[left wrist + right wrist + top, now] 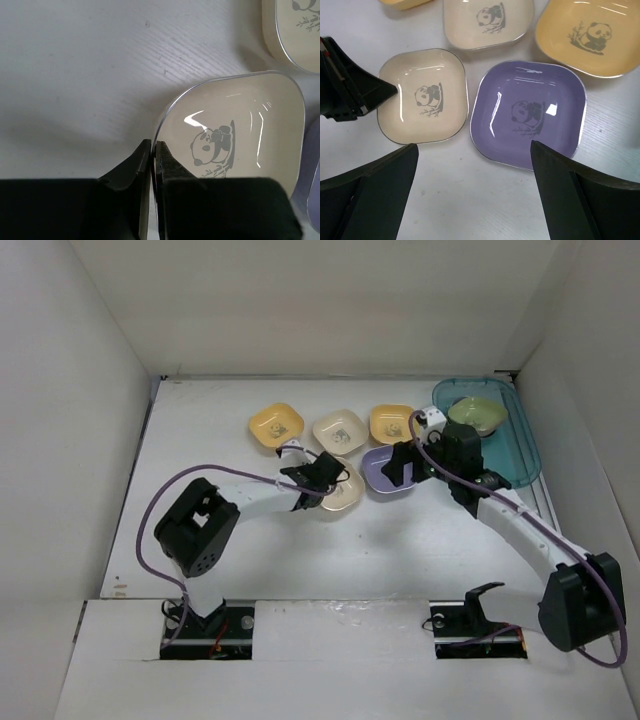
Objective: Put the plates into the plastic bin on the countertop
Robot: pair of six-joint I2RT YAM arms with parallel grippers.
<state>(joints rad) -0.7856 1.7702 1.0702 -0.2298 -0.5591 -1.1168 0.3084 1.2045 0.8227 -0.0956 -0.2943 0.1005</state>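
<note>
So far only a green plate [476, 415] sits in the bin [517, 455]; I cannot tell whether others lie beneath it. Five more wait on the counter [200, 430]. The left pincer [151, 146] is clenched on the nearer cream plate [235, 125] at its rim, and the right pincer [474, 150] hangs released, spread wide above the purple plate [530, 112].

Built as a left arm [250, 502] and a right arm [520, 530] of smooth white links between chunky black joint housings [197, 527]. Trailed by a looping purple cable [200, 470] on each. Tipped with matte black wedge fingers: left pincer [151, 150], right pincer [472, 150].
</note>
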